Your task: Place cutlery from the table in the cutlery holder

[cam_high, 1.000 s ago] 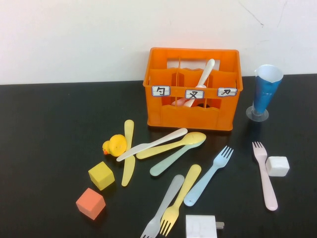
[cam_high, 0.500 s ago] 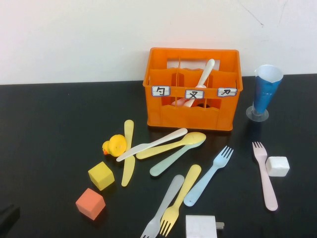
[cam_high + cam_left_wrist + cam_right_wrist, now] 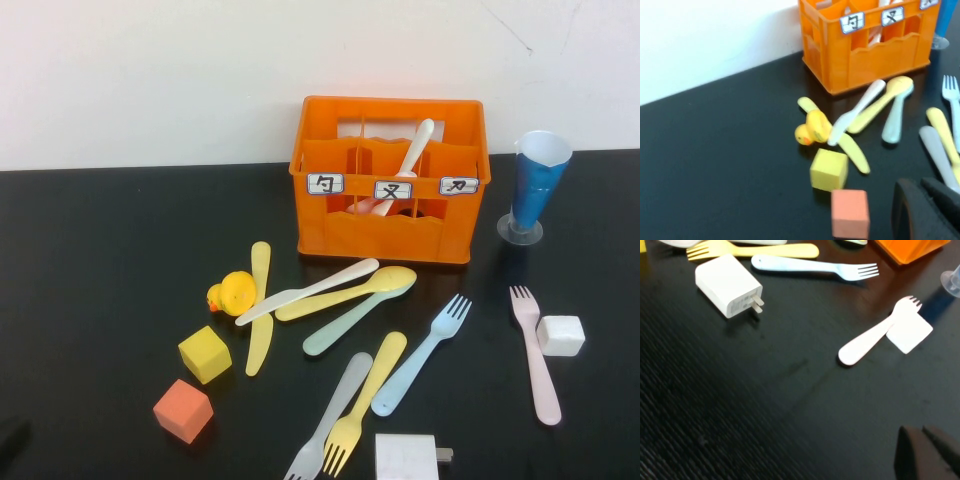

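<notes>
Both your left gripper (image 3: 927, 212) and right gripper (image 3: 930, 452) sit near, fingers closed, empty; next, open over the bench's cutlery (image 3: 345, 298) and carry it to the cutlery holder (image 3: 388, 180).

Looks like a lab or test bench setup, not a home or kitchen. A matte black table (image 3: 100, 260) is sitting flush against a plain white wall (image 3: 150, 80) w/ a hairline crack, no decor or furniture showing. Props are lying scattered like a staged trial: pastel plastic cutlery (image 3: 340, 300), a yellow duck toy (image 3: 232, 293), coloured cubes (image 3: 204, 354), a white charger plug (image 3: 406, 456). An orange cutlery holder (image 3: 390, 235) is carrying white labels w/ black characters, i.e. sorting bins. A blue cone cup (image 3: 536, 185) is standing beside it. Robot arm parts are showing at the edges of both wrist views.
</notes>
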You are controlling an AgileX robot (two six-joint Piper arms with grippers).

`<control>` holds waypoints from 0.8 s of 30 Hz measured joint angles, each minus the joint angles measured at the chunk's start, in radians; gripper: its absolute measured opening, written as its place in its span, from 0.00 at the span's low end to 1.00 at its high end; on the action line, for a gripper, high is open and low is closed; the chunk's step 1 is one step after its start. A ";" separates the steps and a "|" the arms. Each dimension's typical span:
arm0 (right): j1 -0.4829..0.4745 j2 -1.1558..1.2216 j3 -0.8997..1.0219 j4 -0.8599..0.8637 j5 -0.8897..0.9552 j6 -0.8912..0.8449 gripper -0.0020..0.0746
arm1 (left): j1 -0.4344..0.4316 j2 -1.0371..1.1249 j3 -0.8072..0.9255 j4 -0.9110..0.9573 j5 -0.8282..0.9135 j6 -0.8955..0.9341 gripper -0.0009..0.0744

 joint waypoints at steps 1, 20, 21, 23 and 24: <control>0.000 0.000 0.000 0.000 0.000 0.000 0.02 | 0.022 -0.012 0.004 0.000 -0.008 0.000 0.01; 0.000 0.000 0.000 0.005 0.004 0.002 0.02 | 0.576 -0.236 0.426 -0.222 -0.400 0.112 0.01; 0.000 0.000 0.000 0.005 0.004 0.002 0.02 | 0.578 -0.236 0.431 -0.230 -0.388 0.112 0.01; 0.000 0.000 0.000 0.006 0.009 0.002 0.02 | 0.579 -0.237 0.433 -0.238 -0.345 0.112 0.01; 0.000 0.000 0.000 0.006 0.009 0.002 0.02 | 0.580 -0.237 0.433 -0.241 -0.315 0.112 0.01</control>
